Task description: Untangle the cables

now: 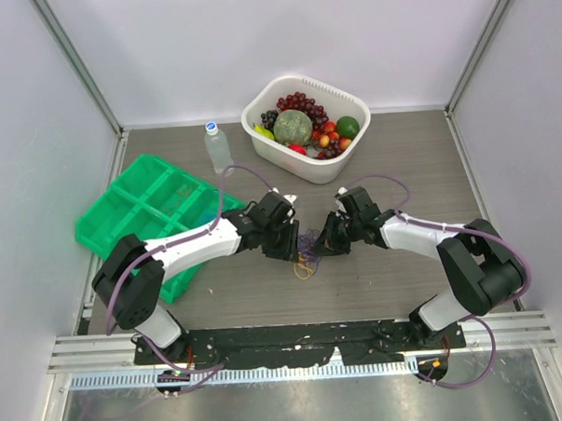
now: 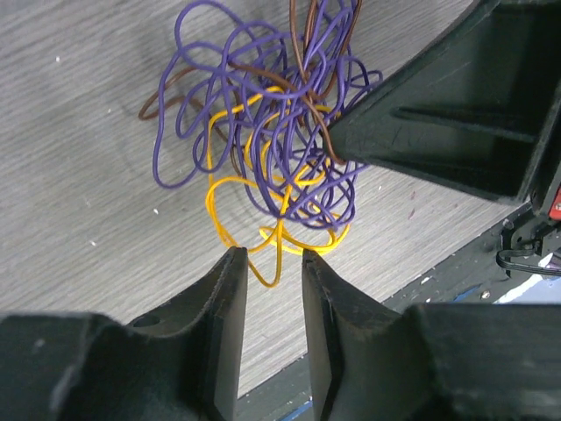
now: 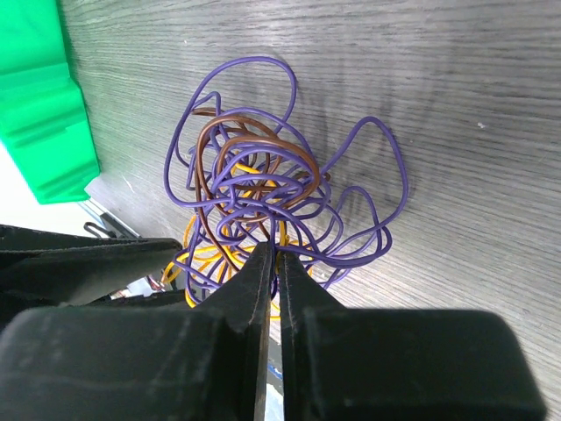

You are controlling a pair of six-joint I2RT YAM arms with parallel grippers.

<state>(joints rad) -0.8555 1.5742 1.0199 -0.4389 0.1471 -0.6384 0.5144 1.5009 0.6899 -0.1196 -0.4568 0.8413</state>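
The cables point(image 1: 306, 251) are a tangled bunch of purple, brown and yellow wire loops on the grey wood table between my two grippers. In the left wrist view the cables point(image 2: 272, 132) lie just ahead of my left gripper point(image 2: 273, 256), which is open. A yellow loop point(image 2: 267, 263) hangs between its tips, unclamped. My right gripper point(image 3: 273, 253) is shut on strands at the near side of the cables point(image 3: 263, 175). In the left wrist view that right gripper point(image 2: 337, 140) comes in from the right and pinches the bunch. From above, the left gripper point(image 1: 292, 247) and right gripper point(image 1: 324, 241) face each other.
A green compartment tray point(image 1: 141, 212) sits at the left, under the left arm. A white basket point(image 1: 360, 104) of fruit stands at the back, with a clear bottle point(image 1: 218, 148) to its left. The tray's corner point(image 3: 44, 105) shows in the right wrist view.
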